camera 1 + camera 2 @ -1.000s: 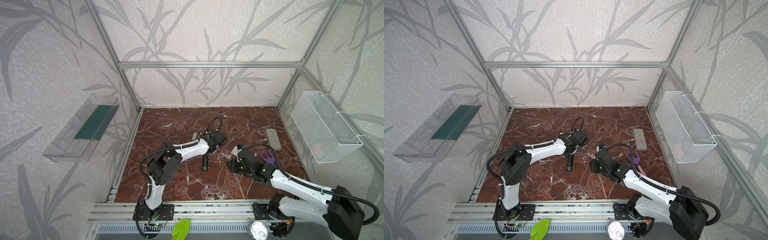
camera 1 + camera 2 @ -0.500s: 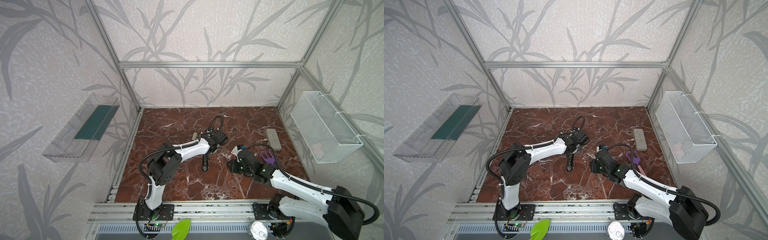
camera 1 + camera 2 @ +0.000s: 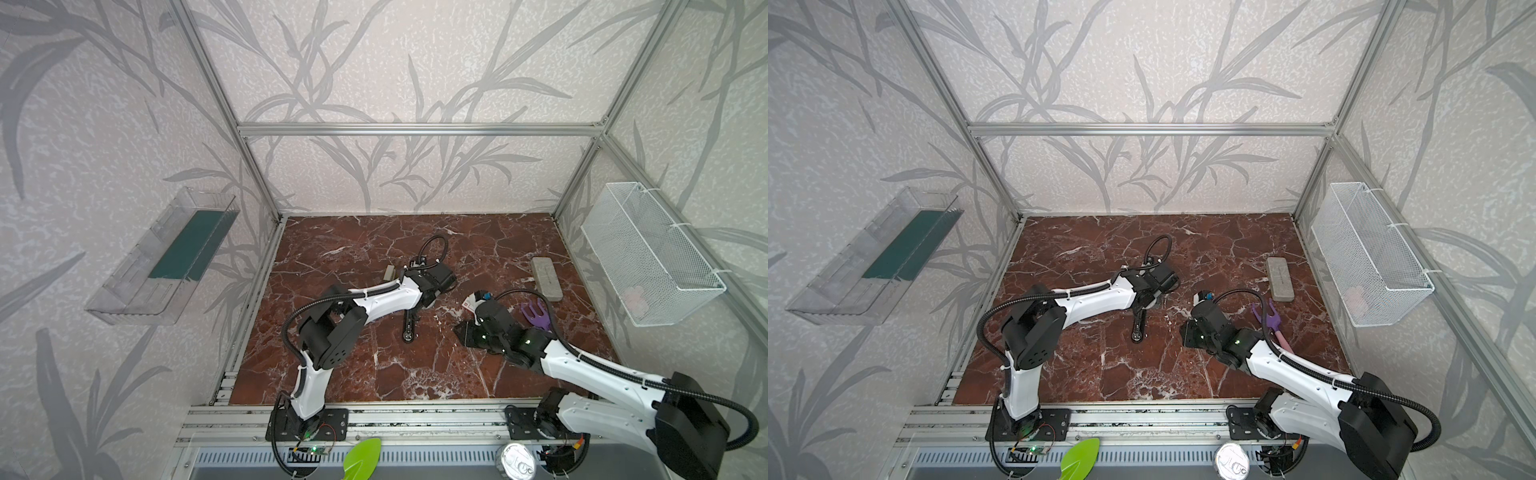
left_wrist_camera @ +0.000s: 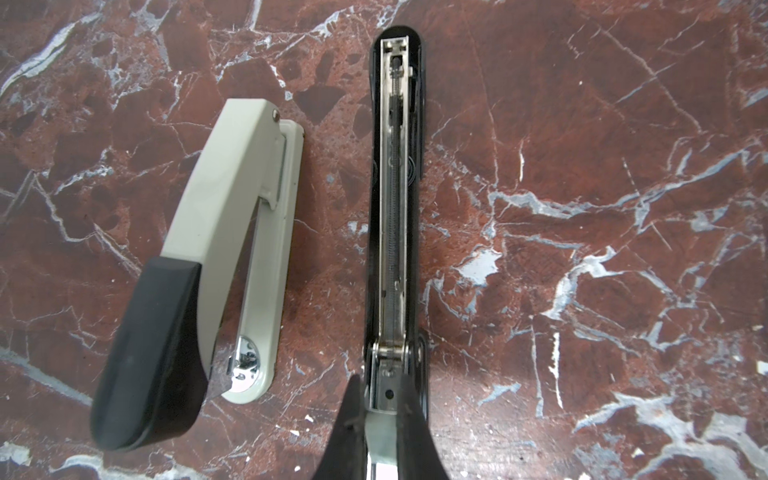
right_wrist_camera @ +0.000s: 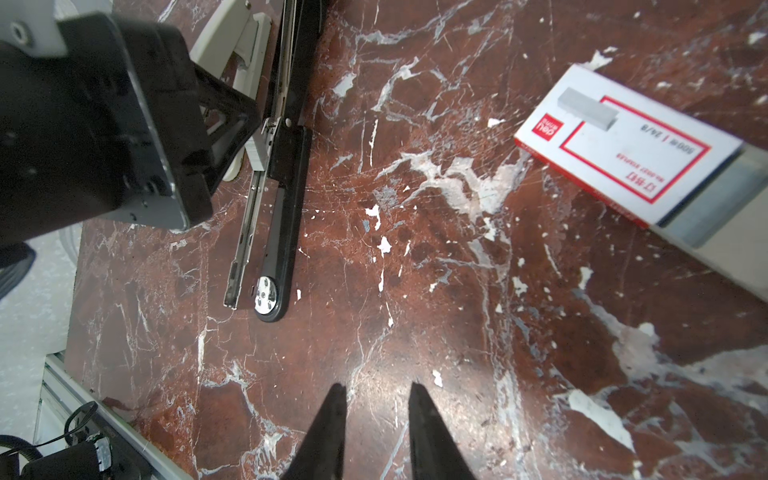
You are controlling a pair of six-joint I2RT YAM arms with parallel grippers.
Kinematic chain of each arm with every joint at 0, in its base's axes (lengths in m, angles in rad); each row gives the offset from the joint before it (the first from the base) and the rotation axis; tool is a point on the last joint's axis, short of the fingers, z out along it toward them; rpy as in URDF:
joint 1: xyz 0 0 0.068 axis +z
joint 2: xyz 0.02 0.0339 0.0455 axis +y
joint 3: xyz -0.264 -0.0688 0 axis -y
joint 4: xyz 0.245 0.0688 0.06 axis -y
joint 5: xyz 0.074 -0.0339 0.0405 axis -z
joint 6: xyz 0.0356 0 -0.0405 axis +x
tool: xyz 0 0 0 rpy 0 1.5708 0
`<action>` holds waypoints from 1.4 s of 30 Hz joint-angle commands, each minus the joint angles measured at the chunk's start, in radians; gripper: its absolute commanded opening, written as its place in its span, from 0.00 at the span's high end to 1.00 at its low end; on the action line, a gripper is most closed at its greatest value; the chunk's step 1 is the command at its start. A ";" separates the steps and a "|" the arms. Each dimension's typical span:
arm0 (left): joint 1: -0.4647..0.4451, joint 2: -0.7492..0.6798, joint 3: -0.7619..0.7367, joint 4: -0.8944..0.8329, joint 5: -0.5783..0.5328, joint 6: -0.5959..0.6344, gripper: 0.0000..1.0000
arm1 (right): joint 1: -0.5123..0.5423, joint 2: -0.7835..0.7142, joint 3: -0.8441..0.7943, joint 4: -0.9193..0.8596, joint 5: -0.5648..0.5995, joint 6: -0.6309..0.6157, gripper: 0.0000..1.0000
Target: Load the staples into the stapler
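Staples box (image 5: 627,149) — far end off-frame

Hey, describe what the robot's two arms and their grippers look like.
The left arm and right arm both have white shells with chunky black joint housings. A black ribbed cable runs along each. Small green lights glow near the right arm's wrist. The left gripper and right gripper each have two slim, tapering black fingers.

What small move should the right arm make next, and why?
Probably swing the right claw toward the small white cardboard staples box with red print. That claw is open and empty over bare marble, the box's grey inner part sticks out, and the left claw is shut on a small silvery-grey stick of staples over the long black stapler, its metal channel exposed.
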 commanded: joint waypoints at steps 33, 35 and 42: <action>-0.016 0.020 -0.032 -0.043 0.011 -0.034 0.80 | -0.006 -0.038 0.001 -0.014 0.034 -0.009 0.72; -0.016 0.015 -0.031 -0.044 0.013 -0.034 0.77 | -0.006 -0.037 0.004 -0.014 0.034 -0.012 0.72; -0.017 -0.034 -0.035 -0.049 0.013 -0.027 0.72 | -0.009 -0.040 0.007 -0.021 0.037 -0.015 0.71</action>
